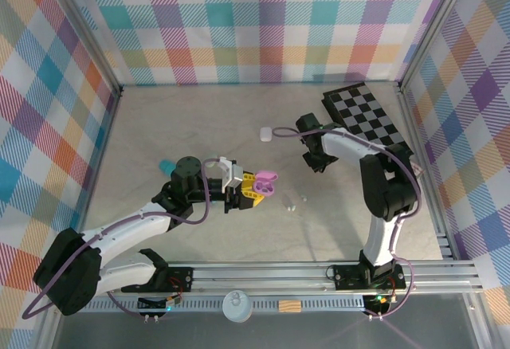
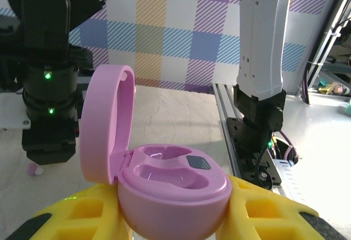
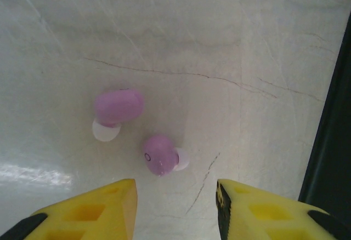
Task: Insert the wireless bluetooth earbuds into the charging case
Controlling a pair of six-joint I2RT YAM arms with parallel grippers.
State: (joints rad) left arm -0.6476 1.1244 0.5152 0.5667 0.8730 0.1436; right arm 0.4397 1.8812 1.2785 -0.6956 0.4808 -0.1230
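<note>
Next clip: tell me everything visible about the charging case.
The charging case is a rounded, glossy lilac-pink plastic pebble. Its hinged lid is open and stands upright on the left in the left wrist view. The base shows two moulded wells, both empty, and a small dark rectangular patch beside them. The case sits with its opening up, clamped between the yellow fingers of the left gripper, which press on its two sides.

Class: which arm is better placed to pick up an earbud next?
Right. The right tool hangs over two small purple plastic earbuds; the left tool holds the open pink plastic charging case.
</note>
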